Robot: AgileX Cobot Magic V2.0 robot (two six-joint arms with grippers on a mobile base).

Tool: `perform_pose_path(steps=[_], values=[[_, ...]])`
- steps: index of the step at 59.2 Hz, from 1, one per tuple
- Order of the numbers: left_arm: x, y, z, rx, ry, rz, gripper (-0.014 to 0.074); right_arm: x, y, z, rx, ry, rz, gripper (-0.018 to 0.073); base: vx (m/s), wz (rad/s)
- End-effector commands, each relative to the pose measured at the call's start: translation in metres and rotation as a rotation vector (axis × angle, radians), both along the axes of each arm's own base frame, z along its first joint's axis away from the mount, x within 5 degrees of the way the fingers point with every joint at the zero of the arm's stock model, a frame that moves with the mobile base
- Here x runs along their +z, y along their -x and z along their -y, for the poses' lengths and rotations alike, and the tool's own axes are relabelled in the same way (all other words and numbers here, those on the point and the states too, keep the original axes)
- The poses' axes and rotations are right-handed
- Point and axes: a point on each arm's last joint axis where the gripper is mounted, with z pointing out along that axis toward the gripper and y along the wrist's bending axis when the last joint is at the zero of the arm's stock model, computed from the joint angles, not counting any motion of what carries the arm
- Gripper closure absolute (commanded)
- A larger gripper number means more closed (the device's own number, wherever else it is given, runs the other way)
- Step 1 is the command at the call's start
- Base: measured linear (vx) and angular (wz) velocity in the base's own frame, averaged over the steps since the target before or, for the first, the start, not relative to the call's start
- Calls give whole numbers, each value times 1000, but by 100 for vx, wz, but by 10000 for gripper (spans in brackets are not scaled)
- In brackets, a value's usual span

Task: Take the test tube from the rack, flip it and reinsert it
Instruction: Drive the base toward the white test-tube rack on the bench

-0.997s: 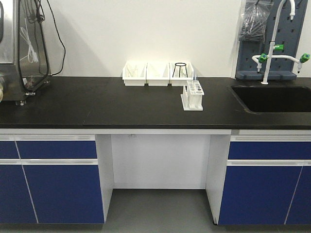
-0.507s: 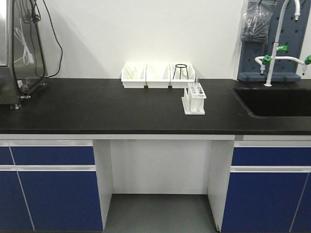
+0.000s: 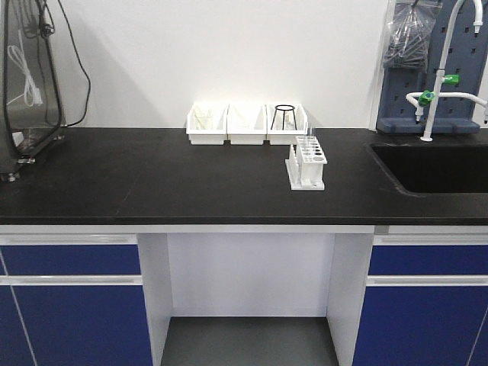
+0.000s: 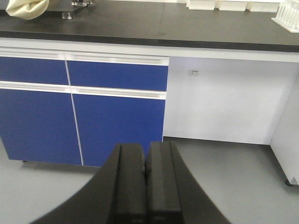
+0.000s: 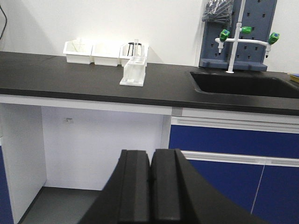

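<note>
The white rack [image 3: 306, 163] stands on the black counter [image 3: 152, 175], right of middle, in front of the bins. A thin clear test tube [image 5: 136, 48] stands upright in the rack's far end; it is hard to make out in the front view. The rack also shows in the right wrist view [image 5: 133, 72] and at the top right corner of the left wrist view [image 4: 287, 16]. My left gripper [image 4: 145, 158] is shut and empty, low in front of the blue cabinets. My right gripper [image 5: 150, 161] is shut and empty, above counter height. Both are far from the rack.
Three white open-fronted bins [image 3: 245, 124] stand at the wall; the right one holds a black wire stand [image 3: 284, 116]. A sink [image 3: 435, 168] with a faucet [image 3: 428, 99] and a blue pegboard is at the right. A machine [image 3: 27, 76] stands at the left. Blue cabinets [image 3: 76, 305] flank a kneehole.
The whole front view has shifted: the counter and the rack sit lower and larger in the frame, so the base has come closer to the counter. The rack itself has not moved on the counter.
</note>
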Motion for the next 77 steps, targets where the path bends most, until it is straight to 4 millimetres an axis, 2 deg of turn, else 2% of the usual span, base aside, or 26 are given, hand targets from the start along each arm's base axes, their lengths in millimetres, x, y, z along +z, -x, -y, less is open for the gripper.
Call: perform_pose_path(steps=[1,77], values=[[8,-1,1,-11,-3,98,603,8,1,0,-1,13,94,568,15,-11],[8,-1,1,-11,-3,98,603,8,1,0,-1,13,94,568,24,4]])
